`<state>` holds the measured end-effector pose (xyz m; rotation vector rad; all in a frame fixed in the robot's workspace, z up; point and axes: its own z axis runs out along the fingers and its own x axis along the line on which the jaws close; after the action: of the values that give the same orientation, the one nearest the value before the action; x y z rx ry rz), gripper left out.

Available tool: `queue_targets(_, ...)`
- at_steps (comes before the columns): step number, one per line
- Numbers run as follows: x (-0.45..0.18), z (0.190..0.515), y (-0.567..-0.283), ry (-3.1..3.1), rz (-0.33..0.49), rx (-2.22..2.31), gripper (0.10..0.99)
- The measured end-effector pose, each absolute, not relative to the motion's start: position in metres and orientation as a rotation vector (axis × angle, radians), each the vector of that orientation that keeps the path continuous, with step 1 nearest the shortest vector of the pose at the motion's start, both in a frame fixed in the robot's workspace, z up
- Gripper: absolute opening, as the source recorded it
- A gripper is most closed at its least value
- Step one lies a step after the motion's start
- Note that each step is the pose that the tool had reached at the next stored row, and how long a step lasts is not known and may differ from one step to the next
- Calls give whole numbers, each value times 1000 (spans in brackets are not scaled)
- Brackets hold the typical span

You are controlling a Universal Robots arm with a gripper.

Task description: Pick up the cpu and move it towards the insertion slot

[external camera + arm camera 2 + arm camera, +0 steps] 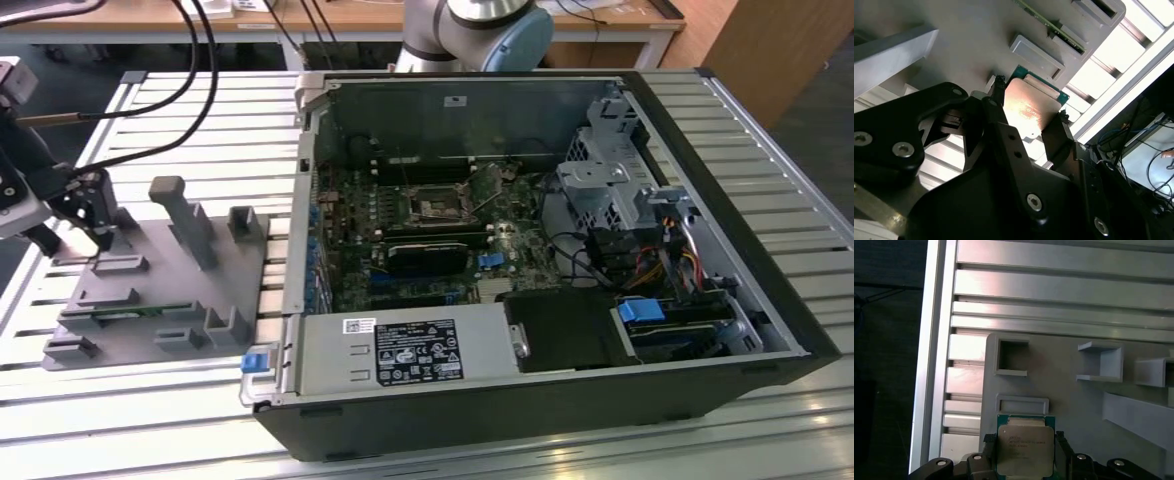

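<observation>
Gripping the cpu by two opposite edges, the fingers hold it at the grey holder at the exterior view's left, well apart from the insertion slot mid-frame, so the carry is not yet done.

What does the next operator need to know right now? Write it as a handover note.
The gripper is shut on the cpu, with a finger on each of two opposite edges.
The cpu is at the grey fixture plate, on the exterior view's left, outside the computer case. It has lifted clear of the plate.
The insertion slot is on the motherboard inside the open case.
Done: the grasp.
Left: the cpu is not yet near the insertion slot, which is across the table from it.
</observation>
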<state>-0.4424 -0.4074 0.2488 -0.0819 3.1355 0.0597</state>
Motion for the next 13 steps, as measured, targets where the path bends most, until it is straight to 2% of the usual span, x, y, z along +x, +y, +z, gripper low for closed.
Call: queue_targets(13,-442,261,-406,3136,60,-82,545)
